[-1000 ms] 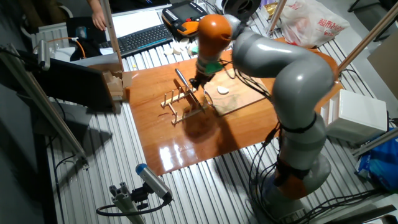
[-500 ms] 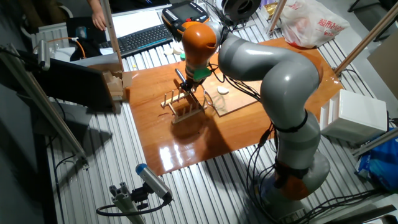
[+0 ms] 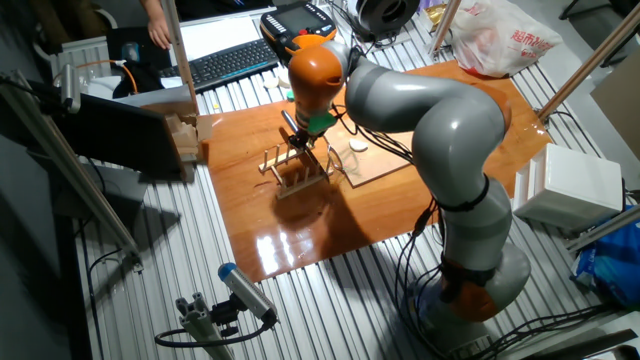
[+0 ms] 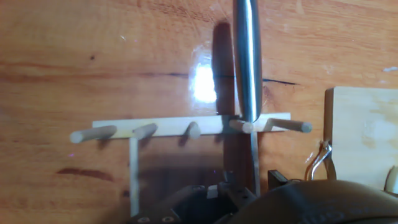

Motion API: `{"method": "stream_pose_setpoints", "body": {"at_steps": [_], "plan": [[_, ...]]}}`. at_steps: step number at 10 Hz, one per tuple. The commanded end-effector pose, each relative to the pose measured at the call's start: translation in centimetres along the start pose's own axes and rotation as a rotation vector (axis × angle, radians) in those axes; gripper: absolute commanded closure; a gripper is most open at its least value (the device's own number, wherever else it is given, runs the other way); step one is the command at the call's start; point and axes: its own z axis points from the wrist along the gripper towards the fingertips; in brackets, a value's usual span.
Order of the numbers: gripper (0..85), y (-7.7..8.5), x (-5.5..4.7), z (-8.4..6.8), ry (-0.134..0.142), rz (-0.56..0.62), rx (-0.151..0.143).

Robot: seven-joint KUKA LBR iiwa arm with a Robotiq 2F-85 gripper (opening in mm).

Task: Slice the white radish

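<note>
The white radish (image 3: 358,146) is a small pale oval lying on the light wooden cutting board (image 3: 378,162), right of the arm's hand. A knife (image 3: 291,124) stands in a wooden peg rack (image 3: 296,172) on the brown table. My gripper (image 3: 308,138) hangs right over the rack, close beside the knife handle. In the hand view the knife (image 4: 247,59) runs down the middle and rests between two pegs of the rack (image 4: 186,128). The cutting board (image 4: 364,134) shows at the right edge. My fingers show dark at the bottom, on either side of the knife blade.
A wooden block holder (image 3: 185,135) sits at the table's left edge. A keyboard (image 3: 228,62) and an orange teach pendant (image 3: 297,25) lie behind the table. A plastic bag (image 3: 500,38) rests at the back right. A hand (image 3: 157,25) shows at the top left.
The arm has moved a little left and down over the peg rack and the knife. The radish and the rack have stayed put.
</note>
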Motion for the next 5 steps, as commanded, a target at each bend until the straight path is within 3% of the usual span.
{"method": "stream_pose_setpoints", "body": {"at_steps": [1, 5], "plan": [[51.0, -0.1, 0.1, 0.3, -0.005, -0.001, -0.002], [51.0, -0.5, 0.6, 1.9, -0.037, -0.016, 0.019]]}}
